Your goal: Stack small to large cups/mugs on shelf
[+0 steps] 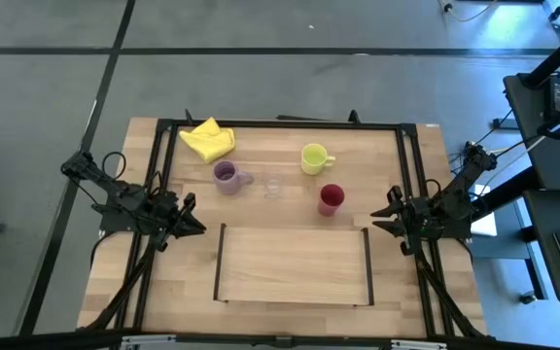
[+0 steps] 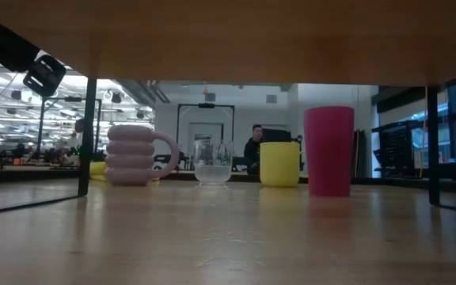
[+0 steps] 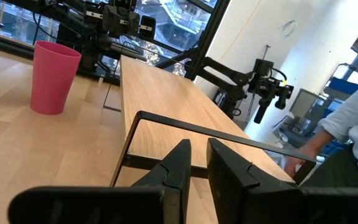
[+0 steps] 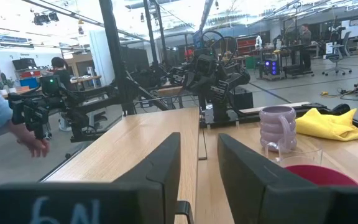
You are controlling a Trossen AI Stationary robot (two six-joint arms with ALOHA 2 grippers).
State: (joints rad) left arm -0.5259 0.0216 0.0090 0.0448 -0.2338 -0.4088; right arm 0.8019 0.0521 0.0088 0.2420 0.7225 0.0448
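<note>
Four cups stand upright on their bases in the far half of the wooden table: a purple ribbed mug (image 1: 227, 177) (image 2: 133, 154), a tiny clear glass (image 1: 273, 185) (image 2: 213, 162), a yellow-green mug (image 1: 314, 157) (image 2: 279, 164) and a red cup (image 1: 331, 198) (image 2: 328, 150). The shelf (image 1: 293, 264), light wood on thin dark metal legs at its left and right ends, lies nearer. My left gripper (image 1: 194, 216) (image 3: 199, 152) hovers left of the shelf, open by a narrow gap and empty. My right gripper (image 1: 382, 214) (image 4: 199, 143) hovers right of it, open and empty.
A yellow cloth (image 1: 207, 139) lies at the far left, behind the purple mug. A black metal frame (image 1: 280, 124) runs around the table top. A person's sleeve and hand show beyond the table's near side (image 3: 347, 124) (image 4: 5, 106).
</note>
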